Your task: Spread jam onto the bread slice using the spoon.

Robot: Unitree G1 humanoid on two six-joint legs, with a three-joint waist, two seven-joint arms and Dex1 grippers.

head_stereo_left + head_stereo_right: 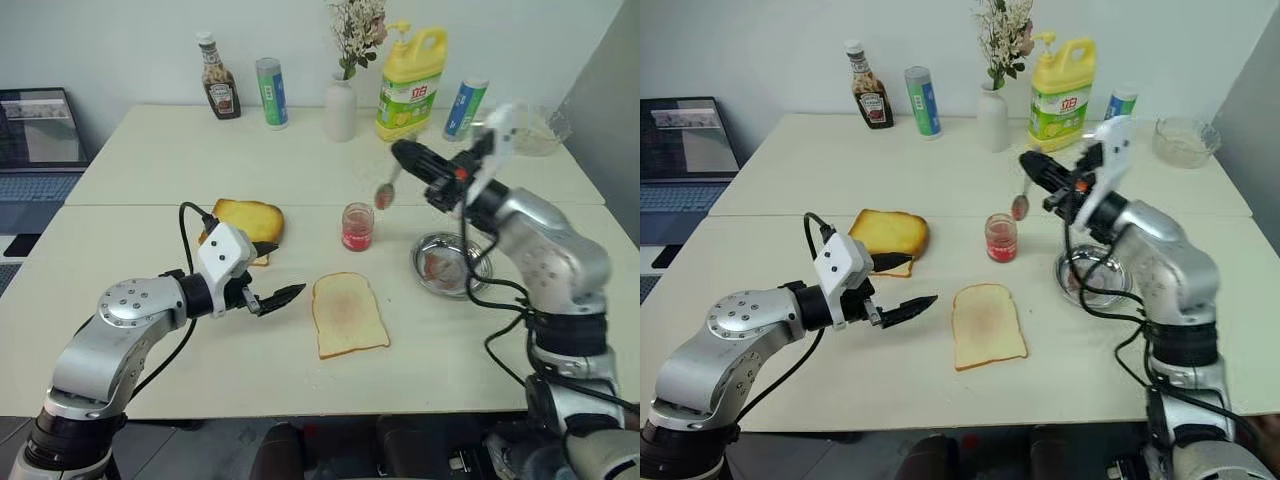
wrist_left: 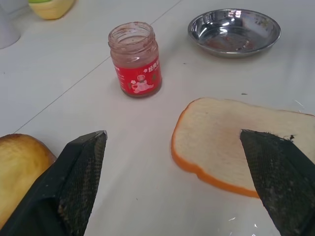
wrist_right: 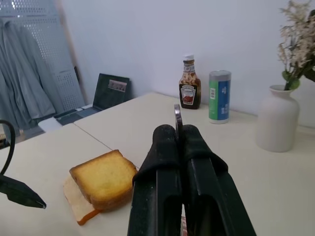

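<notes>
Right gripper fingers pinched spoon, left gripper spread, empty | spoon above jam, 12 o'clock of bread slice | step: likely loading | next: carry to bread, smear.

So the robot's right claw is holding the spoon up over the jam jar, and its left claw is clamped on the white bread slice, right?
Not quite. The right gripper does hold the spoon above the jam jar, but the left gripper is open and empty, hovering beside the bread slice, as the left eye view shows.

Right tool holds spoon, seemingly above jam
</notes>
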